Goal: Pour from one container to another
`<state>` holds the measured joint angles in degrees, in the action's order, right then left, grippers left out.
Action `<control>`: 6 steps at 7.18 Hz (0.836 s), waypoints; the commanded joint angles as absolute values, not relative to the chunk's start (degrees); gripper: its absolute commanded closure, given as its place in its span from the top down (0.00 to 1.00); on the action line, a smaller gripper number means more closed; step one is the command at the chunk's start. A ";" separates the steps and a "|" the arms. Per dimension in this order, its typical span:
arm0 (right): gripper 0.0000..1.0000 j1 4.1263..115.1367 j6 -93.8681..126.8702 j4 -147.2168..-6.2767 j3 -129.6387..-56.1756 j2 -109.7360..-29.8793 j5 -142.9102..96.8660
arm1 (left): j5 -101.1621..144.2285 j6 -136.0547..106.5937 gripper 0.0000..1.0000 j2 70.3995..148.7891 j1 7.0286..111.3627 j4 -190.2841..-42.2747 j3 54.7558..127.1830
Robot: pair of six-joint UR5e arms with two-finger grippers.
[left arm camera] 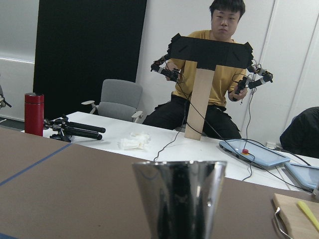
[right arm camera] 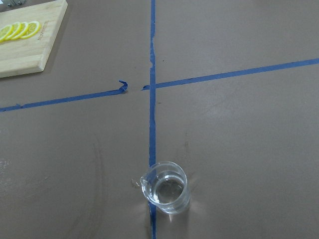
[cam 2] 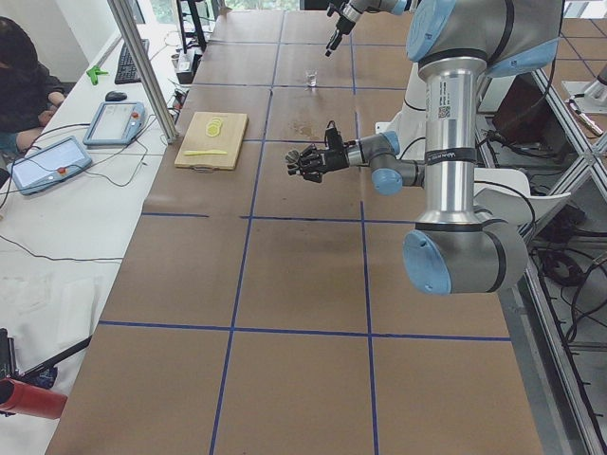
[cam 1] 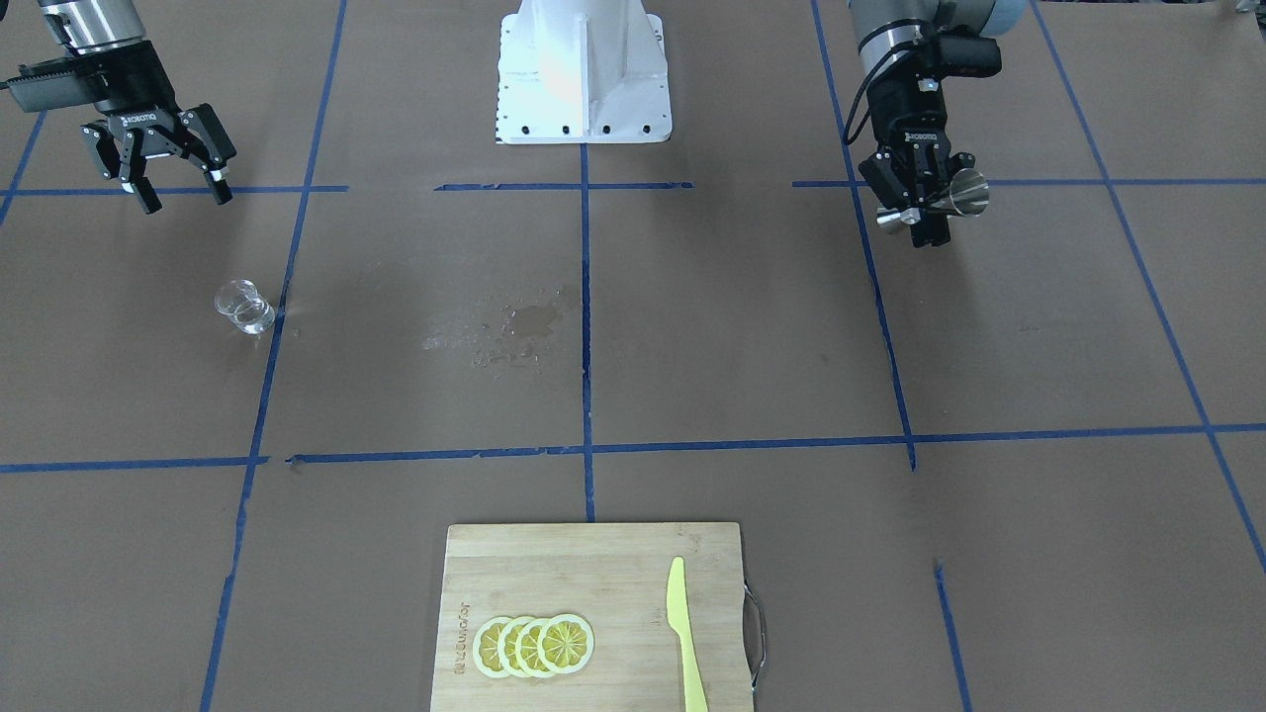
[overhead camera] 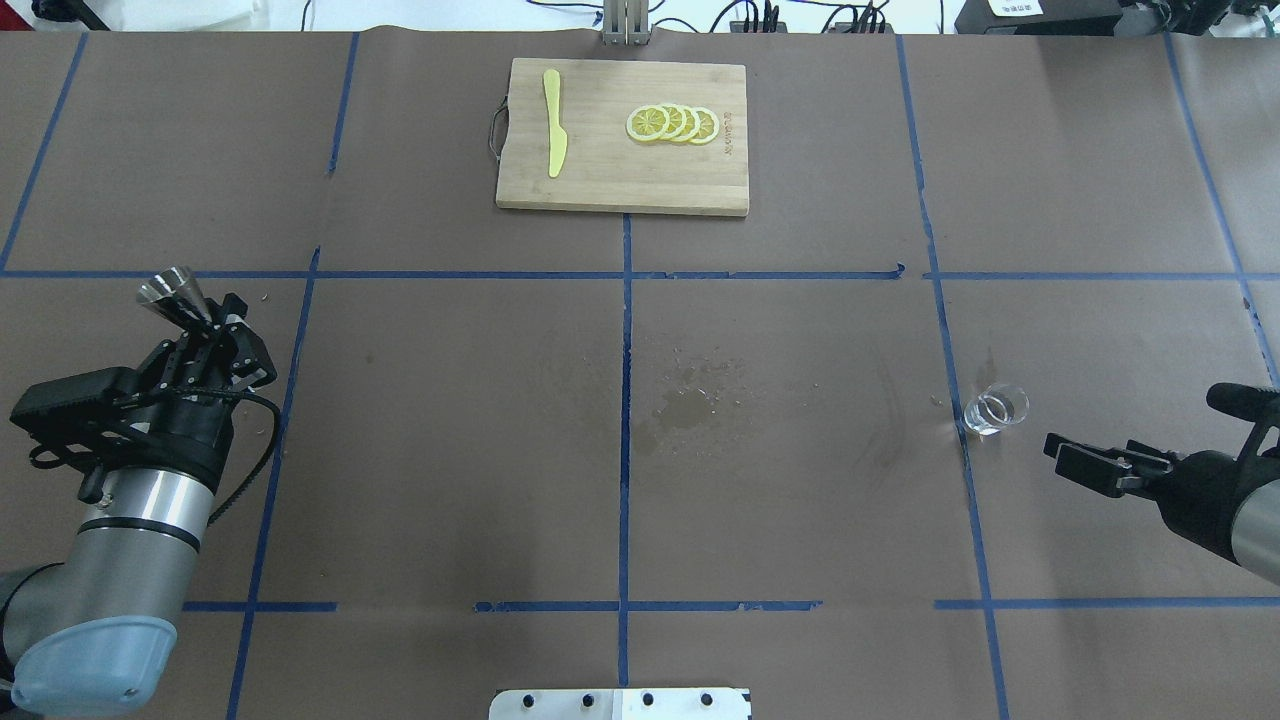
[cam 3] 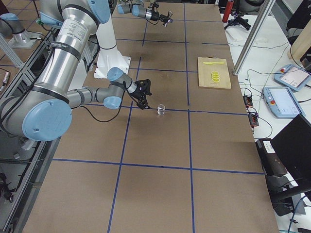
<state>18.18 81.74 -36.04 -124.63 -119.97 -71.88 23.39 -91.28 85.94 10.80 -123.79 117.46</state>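
Note:
My left gripper (cam 1: 928, 222) is shut on the waist of a metal jigger (cam 1: 964, 193), held above the table on the robot's left side. In the overhead view the jigger (overhead camera: 172, 293) sticks out beyond the left gripper (overhead camera: 212, 325). The left wrist view shows the jigger's wide cup (left arm camera: 179, 196) upright, close to the lens. A small clear glass beaker (cam 1: 244, 307) (overhead camera: 996, 410) (right arm camera: 166, 187) holding clear liquid stands on a blue tape line on the robot's right side. My right gripper (cam 1: 186, 200) (overhead camera: 1066, 456) hangs open and empty, a short way from the beaker.
A wooden cutting board (overhead camera: 600, 180) with lemon slices (overhead camera: 672, 124) and a yellow knife (overhead camera: 554, 135) lies at the table's far edge. A wet stain (overhead camera: 685, 405) marks the middle of the paper. A person (left arm camera: 209, 84) sits beyond the table's far edge.

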 commanded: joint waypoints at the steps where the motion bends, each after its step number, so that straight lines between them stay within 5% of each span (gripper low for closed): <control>1: 1.00 18.11 81.74 -36.04 -124.63 -119.97 -71.72 | 23.64 -71.90 0.00 88.59 10.81 -154.80 105.95; 6: 1.00 13.83 81.74 -36.12 -121.13 -120.23 -59.31 | 23.91 -39.47 0.00 100.53 10.28 -169.19 104.59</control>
